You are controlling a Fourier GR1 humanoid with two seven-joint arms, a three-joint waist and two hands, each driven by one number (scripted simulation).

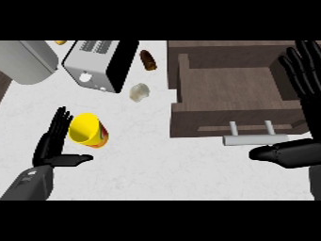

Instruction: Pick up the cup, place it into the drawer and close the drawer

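We are holding our left hand [52, 142], fingers straight, just beside the cup [88, 131] to grasp it, our right hand [303, 152] resting open well apart.

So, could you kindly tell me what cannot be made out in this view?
Head view:
Drawer, right wall: hidden behind the right hand.
Cup, left edge: just beside the left hand; contact unclear.
Pale lump beside the toaster: too small to identify.
Orange item at the top edge: cut off, unidentifiable.
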